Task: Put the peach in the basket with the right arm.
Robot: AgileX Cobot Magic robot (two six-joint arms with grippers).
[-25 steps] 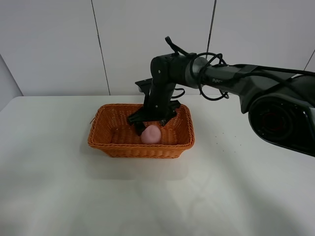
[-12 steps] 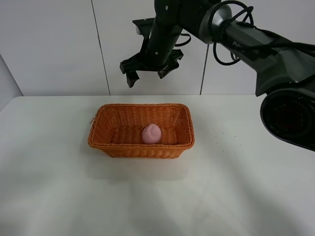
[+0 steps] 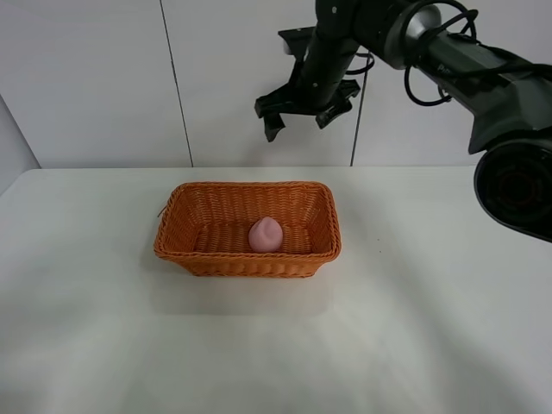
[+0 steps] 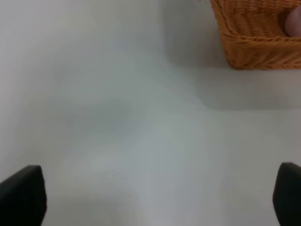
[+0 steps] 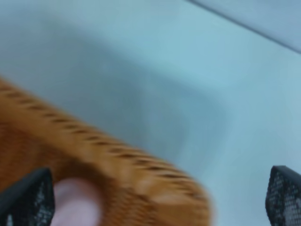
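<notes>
The pink peach (image 3: 266, 234) lies inside the orange-brown wicker basket (image 3: 203, 252), a little right of its middle. High above the basket's back edge hangs my right gripper (image 3: 300, 123), open and empty, on the black right arm (image 3: 431, 43). In the blurred right wrist view the peach (image 5: 77, 203) and the basket rim (image 5: 141, 165) show between the spread fingertips (image 5: 28, 197). The left wrist view shows the left gripper (image 4: 150, 197) open over bare table, with the basket's corner (image 4: 254, 47) and a sliver of peach (image 4: 295, 21) beyond.
The basket stands on a white table (image 3: 276, 345). A white panelled wall (image 3: 95, 78) rises behind it. A joint of the right arm bulks at the right edge.
My right gripper let go of the peach in the basket, rose high above it, and has now shifted to the right. The peach stays put.
</notes>
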